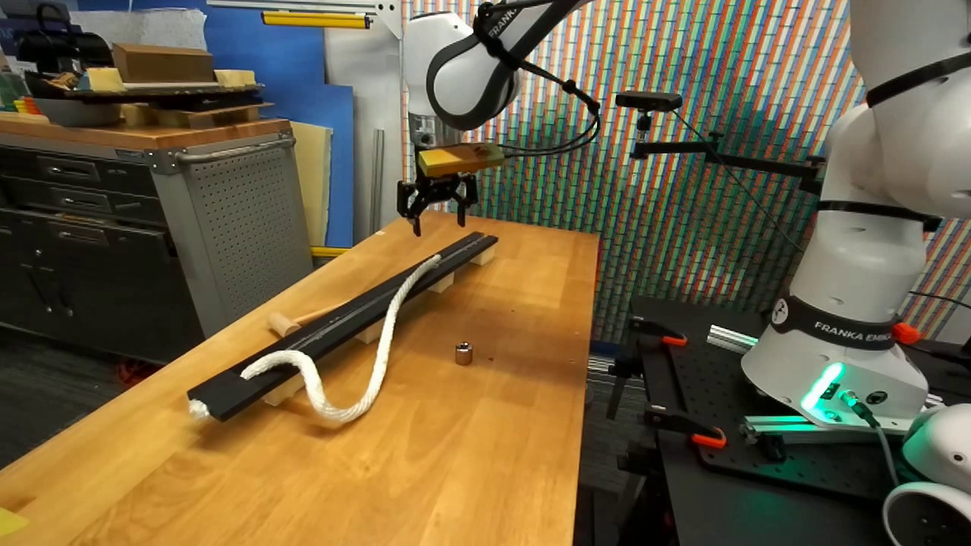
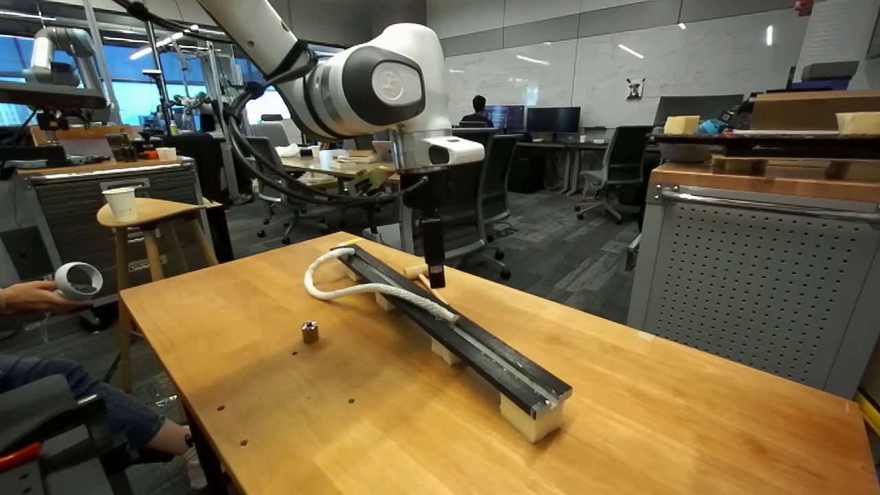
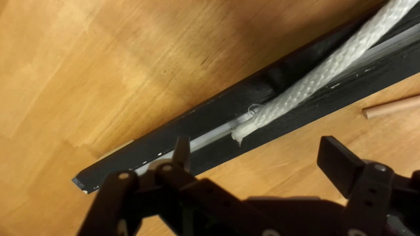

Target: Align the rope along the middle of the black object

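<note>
The black bar (image 1: 341, 324) (image 2: 495, 357) (image 3: 216, 114) lies lengthwise, raised on pale blocks, with a light groove along its middle. The white rope (image 1: 387, 334) (image 2: 364, 289) (image 3: 315, 78) bows off the bar's side in a big loop. One rope end lies loose on the bar, at the groove and slightly to one side of it. At the bar's other end the rope goes out of sight into the bar, and a white tuft pokes out. My gripper (image 1: 438, 224) (image 2: 434, 275) (image 3: 257, 152) is open and empty above the bar, apart from the rope.
A small metal cylinder (image 1: 463, 353) (image 2: 310, 332) stands on the wooden table (image 1: 470, 470) on the loop's side. A wooden mallet (image 1: 284, 324) (image 2: 416, 271) lies along the bar's opposite side. Pale blocks (image 2: 533, 421) support the bar. A cabinet (image 1: 235, 220) stands past the table.
</note>
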`<control>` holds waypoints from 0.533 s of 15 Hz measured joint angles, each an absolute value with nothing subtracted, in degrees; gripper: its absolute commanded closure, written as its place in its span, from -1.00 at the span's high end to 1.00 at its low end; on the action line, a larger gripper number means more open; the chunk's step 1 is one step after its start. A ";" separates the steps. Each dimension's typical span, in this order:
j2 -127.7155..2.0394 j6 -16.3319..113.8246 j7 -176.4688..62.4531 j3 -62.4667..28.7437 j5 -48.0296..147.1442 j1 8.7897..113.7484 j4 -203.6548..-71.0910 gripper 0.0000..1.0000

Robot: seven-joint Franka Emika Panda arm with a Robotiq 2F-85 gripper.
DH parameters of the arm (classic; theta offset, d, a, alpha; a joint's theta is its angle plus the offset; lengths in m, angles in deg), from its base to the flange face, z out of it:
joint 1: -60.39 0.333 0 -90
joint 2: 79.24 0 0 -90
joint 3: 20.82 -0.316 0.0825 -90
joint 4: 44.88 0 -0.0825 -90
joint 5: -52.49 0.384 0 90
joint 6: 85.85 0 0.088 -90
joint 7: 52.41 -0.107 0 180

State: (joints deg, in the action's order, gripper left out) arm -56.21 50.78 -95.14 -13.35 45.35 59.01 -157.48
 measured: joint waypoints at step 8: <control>-50.12 49.14 -99.87 -12.74 48.85 59.44 -151.85 1.00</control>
